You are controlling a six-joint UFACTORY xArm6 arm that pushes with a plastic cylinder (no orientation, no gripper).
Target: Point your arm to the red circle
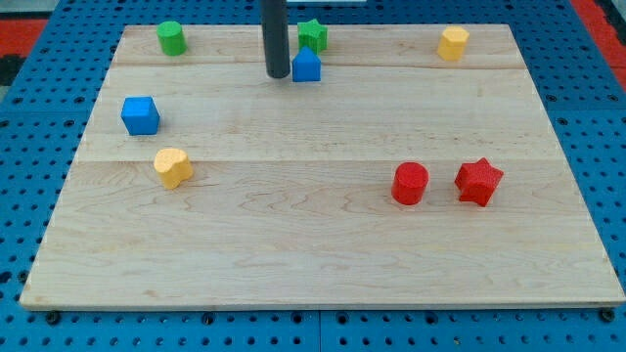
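The red circle (410, 183) is a short red cylinder lying right of the board's middle, toward the view's bottom. A red star block (478, 181) lies just right of it. My tip (277, 74) is the lower end of a dark rod coming down from the view's top, near the board's top middle. It stands just left of a blue house-shaped block (306, 66), close to it or touching it. The tip is far from the red circle, up and to the left of it.
A green star block (312, 35) sits behind the blue one. A green cylinder (171, 38) is at top left, a yellow hexagon (452, 43) at top right. A blue cube (140, 114) and a yellow heart (173, 166) lie at the left.
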